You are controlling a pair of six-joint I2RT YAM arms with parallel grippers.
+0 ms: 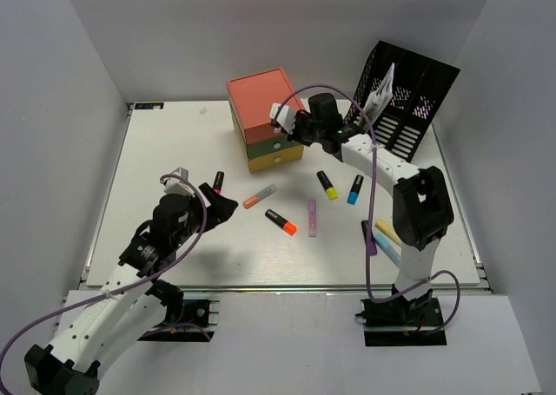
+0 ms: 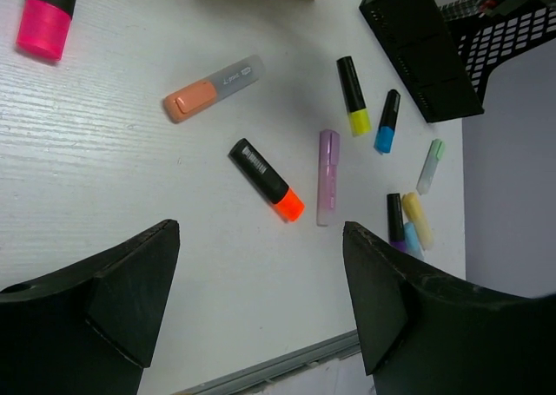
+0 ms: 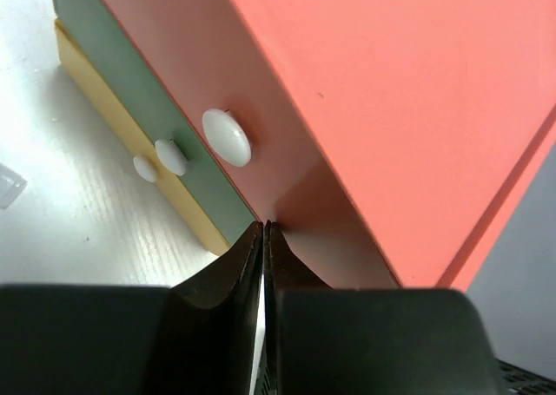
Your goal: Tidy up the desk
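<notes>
The white desk [image 1: 174, 152] lies flat between grey walls. Over its left-centre part the left gripper [image 2: 261, 265] hangs with jaws spread wide and nothing between them, a pink-capped highlighter [image 1: 217, 181] just beside it; an orange highlighter [image 2: 213, 89], a black-and-orange one [image 2: 267, 181], a lilac one [image 2: 327, 176], a yellow-capped one [image 2: 352, 95] and a blue-capped one [image 2: 387, 121] lie scattered apart ahead. The right gripper [image 3: 263, 230] is clenched on nothing, its tips at the red top drawer [image 3: 287, 178] of the drawer unit [image 1: 256, 100], near that drawer's white knob [image 3: 227, 137], with a black mesh file rack [image 1: 408, 95] standing to the unit's right.
</notes>
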